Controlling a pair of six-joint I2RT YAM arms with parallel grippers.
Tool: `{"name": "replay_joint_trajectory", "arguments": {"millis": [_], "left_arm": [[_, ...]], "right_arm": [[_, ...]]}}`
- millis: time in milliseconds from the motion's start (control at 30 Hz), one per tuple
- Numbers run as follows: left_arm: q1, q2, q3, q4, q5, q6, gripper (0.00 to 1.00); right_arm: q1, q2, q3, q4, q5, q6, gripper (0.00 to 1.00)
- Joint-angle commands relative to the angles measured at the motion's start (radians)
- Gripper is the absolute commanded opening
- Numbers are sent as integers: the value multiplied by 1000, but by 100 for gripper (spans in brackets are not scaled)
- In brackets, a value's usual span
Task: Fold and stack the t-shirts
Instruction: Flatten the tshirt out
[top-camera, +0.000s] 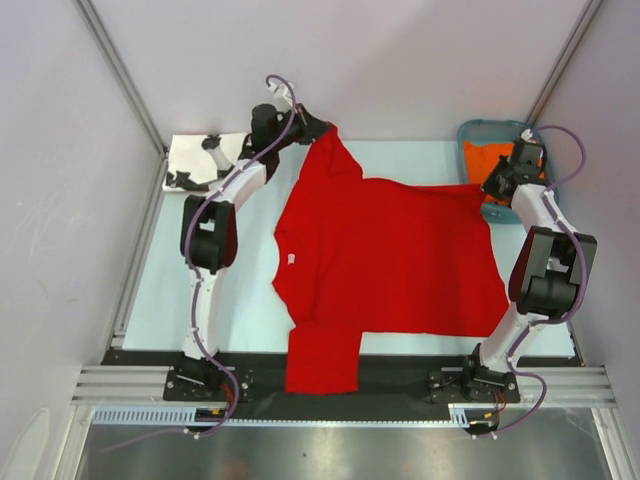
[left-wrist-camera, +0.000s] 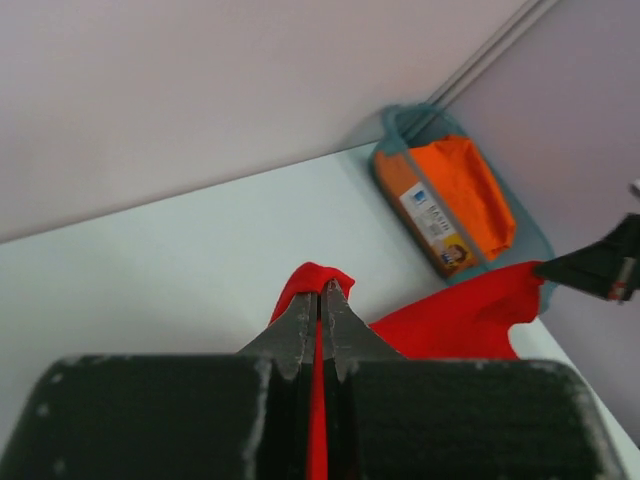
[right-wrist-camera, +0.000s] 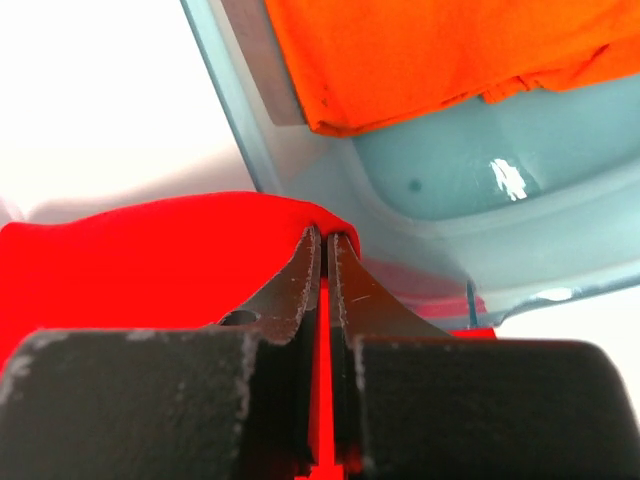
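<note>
The red t-shirt (top-camera: 390, 260) lies spread across the pale table, one sleeve hanging over the near edge. My left gripper (top-camera: 318, 128) is shut on its far sleeve tip; the left wrist view shows red cloth (left-wrist-camera: 312, 280) pinched between the fingers of that gripper (left-wrist-camera: 321, 292). My right gripper (top-camera: 490, 190) is shut on the shirt's far right corner beside the basket; the right wrist view shows the red cloth (right-wrist-camera: 150, 250) clamped in this gripper (right-wrist-camera: 324, 238). The white t-shirt with black shapes (top-camera: 200, 160) lies folded at the far left corner.
A teal plastic basket (top-camera: 472, 135) holding orange cloth (top-camera: 482, 160) stands at the far right; it also shows in the left wrist view (left-wrist-camera: 395, 125) and close to my right fingers (right-wrist-camera: 440, 230). Grey walls enclose the table.
</note>
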Motion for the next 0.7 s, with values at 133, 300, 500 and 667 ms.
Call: {"name": "replay_joint_trajectory", "arguments": {"millis": [133, 300, 500, 667], "left_arm": [[4, -256, -2, -69, 42, 63, 1], [17, -439, 71, -131, 65, 114, 0], [14, -704, 104, -234, 71, 206, 0], [15, -948, 64, -326, 28, 298, 0]], "right_arm": [[2, -39, 57, -47, -63, 20, 0], [2, -235, 54, -74, -120, 32, 0], [7, -531, 53, -140, -174, 39, 0], [77, -735, 69, -157, -189, 43, 0]]}}
